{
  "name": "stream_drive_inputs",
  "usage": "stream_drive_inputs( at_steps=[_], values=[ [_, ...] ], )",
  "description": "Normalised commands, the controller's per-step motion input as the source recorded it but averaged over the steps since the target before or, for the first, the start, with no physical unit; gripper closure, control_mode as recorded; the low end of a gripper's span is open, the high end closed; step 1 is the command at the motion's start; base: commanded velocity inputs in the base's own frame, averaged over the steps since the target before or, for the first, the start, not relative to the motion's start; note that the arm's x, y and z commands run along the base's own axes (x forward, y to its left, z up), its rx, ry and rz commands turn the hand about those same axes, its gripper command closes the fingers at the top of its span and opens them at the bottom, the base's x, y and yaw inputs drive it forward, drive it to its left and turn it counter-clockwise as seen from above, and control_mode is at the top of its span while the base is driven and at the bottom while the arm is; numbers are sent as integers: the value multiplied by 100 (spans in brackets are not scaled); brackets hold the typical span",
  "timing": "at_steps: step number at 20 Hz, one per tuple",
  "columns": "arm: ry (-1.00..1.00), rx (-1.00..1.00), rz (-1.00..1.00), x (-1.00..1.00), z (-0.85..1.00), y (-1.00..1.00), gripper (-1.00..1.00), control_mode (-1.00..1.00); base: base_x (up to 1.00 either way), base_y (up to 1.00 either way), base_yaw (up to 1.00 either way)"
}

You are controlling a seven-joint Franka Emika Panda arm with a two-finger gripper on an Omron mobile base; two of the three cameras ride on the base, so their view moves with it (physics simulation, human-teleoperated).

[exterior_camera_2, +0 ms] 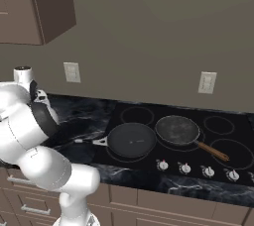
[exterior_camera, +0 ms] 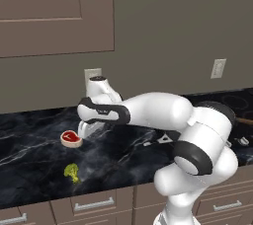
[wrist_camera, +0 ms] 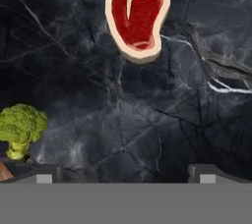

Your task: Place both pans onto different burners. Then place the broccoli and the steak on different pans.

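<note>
Arm [exterior_camera: 153, 113] outstretched leftward, fingers [wrist_camera: 45, 173] wide apart

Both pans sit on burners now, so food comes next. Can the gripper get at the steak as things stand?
Probably yes. The steak lies flat on bare counter, apart from the broccoli, with nothing covering it. The gripper hangs near it, jaws spread wide.

We see our arm [exterior_camera: 158, 115] as glossy white rounded segments joined by dark bands, with two small pale fingers [wrist_camera: 47, 173].
</note>
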Motion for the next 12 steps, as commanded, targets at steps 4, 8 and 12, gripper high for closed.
stream_drive_inputs(
  at_steps=[4, 8, 12],
  values=[
    [0, -4, 2, 13, -9, 24, -100, -100, 0, 0, 0],
    [0, -7, 0, 30, -13, 25, -100, -100, 0, 0, 0],
    [0, -4, 0, 30, -9, 17, -100, -100, 0, 0, 0]
  ],
)
